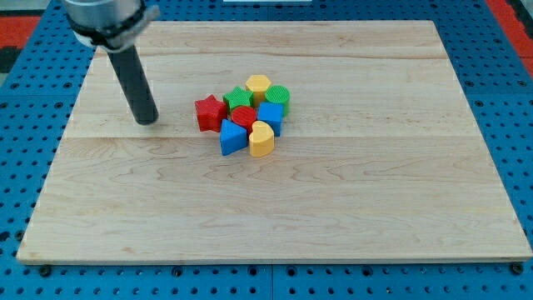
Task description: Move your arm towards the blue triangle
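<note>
The blue triangle (232,137) lies at the lower left of a tight cluster of blocks near the middle of the wooden board (275,217). My tip (147,122) rests on the board to the view's left of the cluster, about a hundred pixels left of the blue triangle and slightly above its level. Nothing stands between the tip and the red star (210,112), which sits just above-left of the blue triangle.
The cluster also holds a yellow heart (261,139), a red cylinder (243,117), a blue cube (270,116), a green star (237,98), a yellow hexagon (257,86) and a green cylinder (278,97). A blue pegboard table (508,100) surrounds the board.
</note>
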### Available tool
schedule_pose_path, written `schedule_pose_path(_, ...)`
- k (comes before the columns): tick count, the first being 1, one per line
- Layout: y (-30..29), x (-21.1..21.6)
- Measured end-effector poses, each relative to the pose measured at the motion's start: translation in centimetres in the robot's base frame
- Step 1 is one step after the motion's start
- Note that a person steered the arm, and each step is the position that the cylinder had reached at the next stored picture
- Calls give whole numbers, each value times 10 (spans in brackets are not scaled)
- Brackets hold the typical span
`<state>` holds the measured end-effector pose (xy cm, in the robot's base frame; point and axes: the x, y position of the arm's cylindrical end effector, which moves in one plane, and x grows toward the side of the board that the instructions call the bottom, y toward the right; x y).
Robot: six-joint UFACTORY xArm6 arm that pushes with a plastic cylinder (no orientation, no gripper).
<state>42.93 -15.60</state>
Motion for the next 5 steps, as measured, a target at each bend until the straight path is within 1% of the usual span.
schedule_pose_path(1,37,58)
schedule_pose_path(2,64,80)
schedule_pose_path(4,84,86)
schedule_pose_path(5,84,86)
